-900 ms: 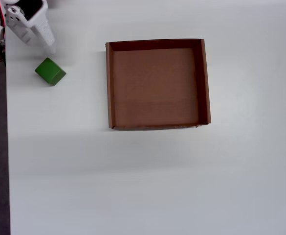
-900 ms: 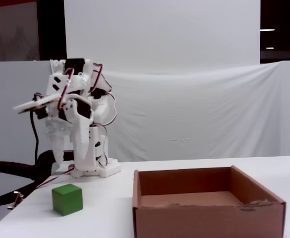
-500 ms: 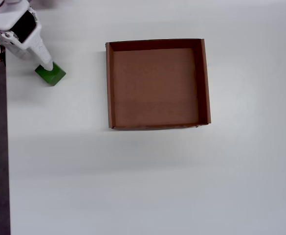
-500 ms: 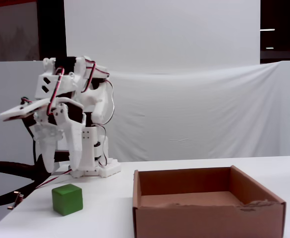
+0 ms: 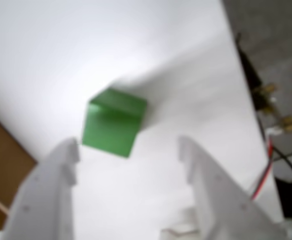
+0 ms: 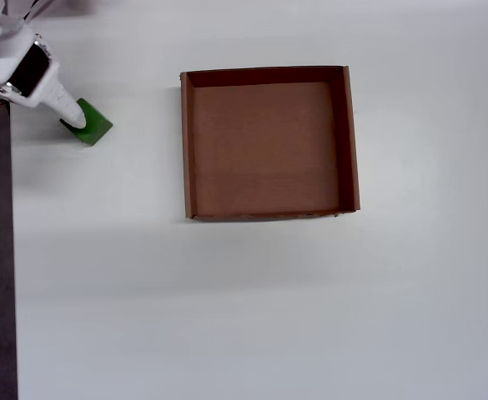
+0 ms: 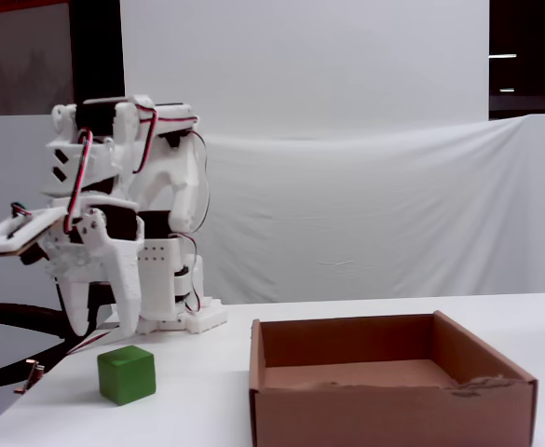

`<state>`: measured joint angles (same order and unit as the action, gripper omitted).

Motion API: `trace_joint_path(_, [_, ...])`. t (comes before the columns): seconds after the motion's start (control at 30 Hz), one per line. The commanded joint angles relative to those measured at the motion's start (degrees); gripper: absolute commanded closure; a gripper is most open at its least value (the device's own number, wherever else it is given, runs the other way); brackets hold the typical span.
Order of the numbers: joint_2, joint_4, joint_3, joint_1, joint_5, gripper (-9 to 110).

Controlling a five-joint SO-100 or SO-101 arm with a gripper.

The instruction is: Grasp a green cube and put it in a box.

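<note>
The green cube (image 5: 113,122) rests on the white table, left of the box (image 6: 185,142) in the overhead view, where only its right part (image 6: 96,127) shows beneath the arm. My gripper (image 5: 127,147) is open, its white fingers spread wide with nothing between them; in the wrist view the cube lies just beyond the fingertips, nearer the left finger (image 5: 66,160). From the fixed view the gripper (image 7: 102,333) hangs a little above and behind the cube (image 7: 127,374), apart from it. The brown cardboard box (image 7: 393,414) is empty.
The table's left edge (image 6: 12,250) runs close to the cube, with dark floor beyond. Red and black cables (image 5: 265,170) and small connectors lie off the edge. The arm's base (image 7: 183,317) stands behind the cube. A white cloth backdrop (image 7: 374,205) closes the far side.
The gripper has swung down and leftward in the overhead view, coming over the cube's left part and dropping lower in the fixed view. Cube and box have not moved.
</note>
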<state>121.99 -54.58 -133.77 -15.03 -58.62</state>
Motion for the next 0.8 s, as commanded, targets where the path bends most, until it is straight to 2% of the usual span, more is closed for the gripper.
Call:
trace_joint_path(0.0, [-1.0,0.7,3.7,0.4,-0.4,73])
trace_joint_path(0.77, [-7.6,4.9,5.1,3.4,6.2,73])
